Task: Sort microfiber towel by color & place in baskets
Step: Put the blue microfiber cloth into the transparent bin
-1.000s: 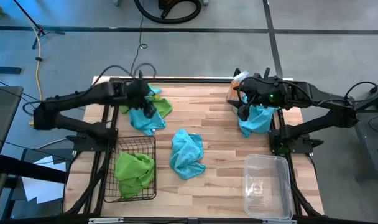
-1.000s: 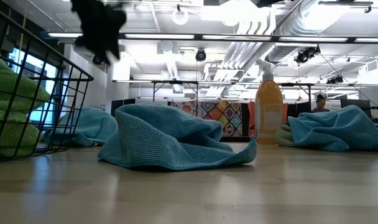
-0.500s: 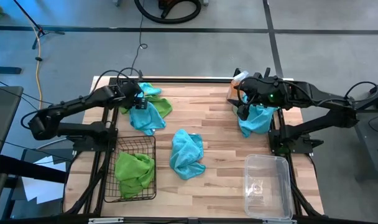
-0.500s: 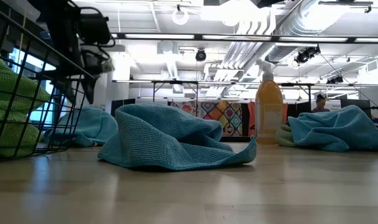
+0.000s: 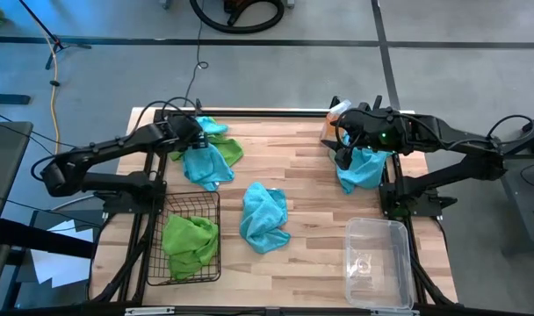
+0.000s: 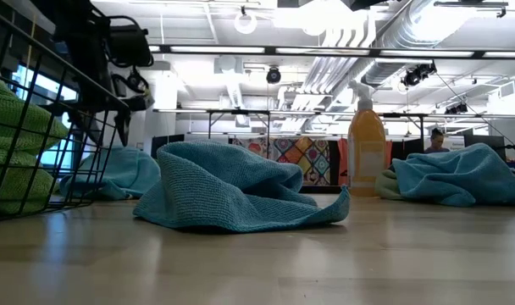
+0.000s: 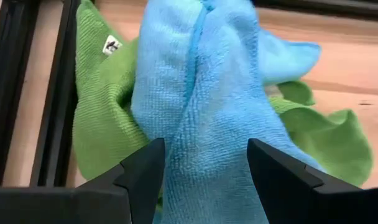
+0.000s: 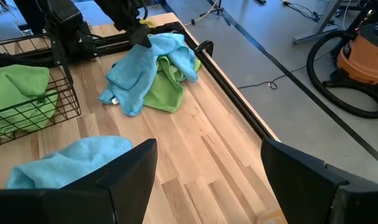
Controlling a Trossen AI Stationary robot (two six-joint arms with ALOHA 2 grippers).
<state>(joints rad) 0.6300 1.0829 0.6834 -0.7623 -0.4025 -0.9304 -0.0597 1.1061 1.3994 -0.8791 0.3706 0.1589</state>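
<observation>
A blue microfiber towel (image 7: 207, 93) lies draped over a lime green one (image 7: 102, 124) at the table's far left (image 5: 205, 158). My left gripper (image 7: 206, 149) is open just above this pile (image 5: 195, 145), one finger on each side of the blue towel's raised fold. My right gripper (image 8: 207, 149) is open and hovers over another blue towel (image 5: 364, 168) at the far right. A third blue towel (image 5: 264, 215) lies crumpled mid-table. The black wire basket (image 5: 210, 204) holds a green towel (image 5: 190, 241). The clear plastic basket (image 5: 378, 262) stands near right. My left gripper comes down from above over the blue towel's raised fold (image 7: 198, 124), with its open fingers (image 7: 145, 174) on either side. I cannot tell whether they touch the cloth.
An orange spray bottle (image 5: 338, 111) stands at the far edge beside my right gripper and shows upright in the low view (image 6: 367, 144). Bare wood lies between the left pile and the right towel. Black frame rails run along the table's far and left edges.
My left gripper has come down from high above the table toward the blue-and-green pile at the far left, shifting a little toward the left edge. It then holds just over the cloth. The towels have kept their places.
</observation>
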